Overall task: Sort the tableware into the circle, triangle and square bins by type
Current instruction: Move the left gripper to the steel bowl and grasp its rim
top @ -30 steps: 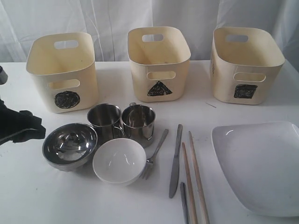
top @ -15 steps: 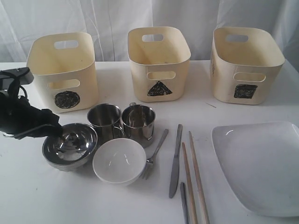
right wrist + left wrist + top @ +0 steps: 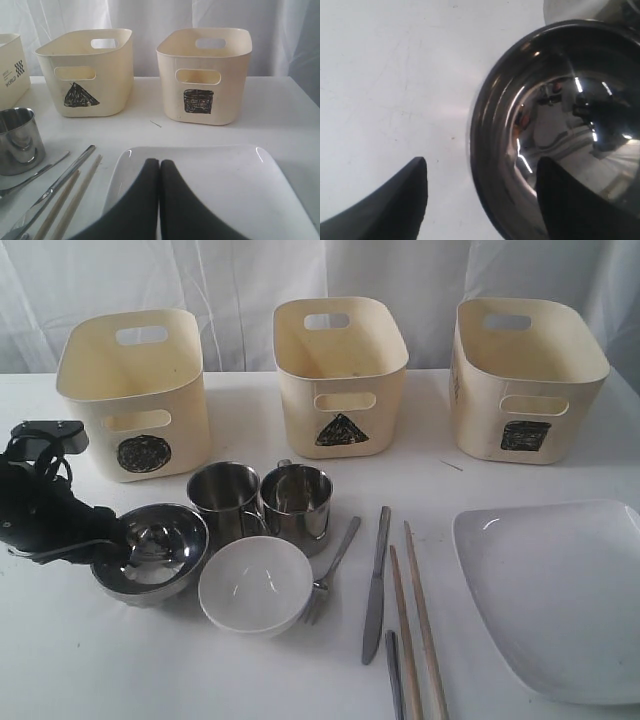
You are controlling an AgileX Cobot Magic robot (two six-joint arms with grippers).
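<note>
- One white worktop [image 3: 100, 660] carries everything, and the left claw [image 3: 118, 535] works low over it near its left edge.
- One large white squarish plate [image 3: 225, 185] lies flat directly beneath the right claw [image 3: 159, 162]. That claw is clenched, its two dark fingers pressed together and holding nothing. It does not show in the exterior view.
- Three cream bins stand upright in a row. The circle bin [image 3: 135, 390] is just beyond the left claw. The triangle bin [image 3: 340, 370] and the square bin [image 3: 525, 380] stand ahead of the right claw, well apart from it, the square one the more directly in front.
- The steel bowl [image 3: 170, 535] sits upright at the left claw. The claw is released, jaws wide, and straddles the bowl's rim: one finger [image 3: 405, 200] outside over the bare worktop, the other finger [image 3: 570, 205] inside the bowl. No firm grip shows.
- The white bowl [image 3: 255, 585] rests just past the steel bowl on the side away from the left claw, and appears to touch it.
- Two steel mugs [image 3: 225, 500] [image 3: 298, 502] stand side by side behind the bowls, near the left claw but apart from it.
- The chopsticks [image 3: 415, 620], knife [image 3: 376, 585] and fork [image 3: 333, 565] lie between the white bowl and the plate, beside the right claw.
</note>
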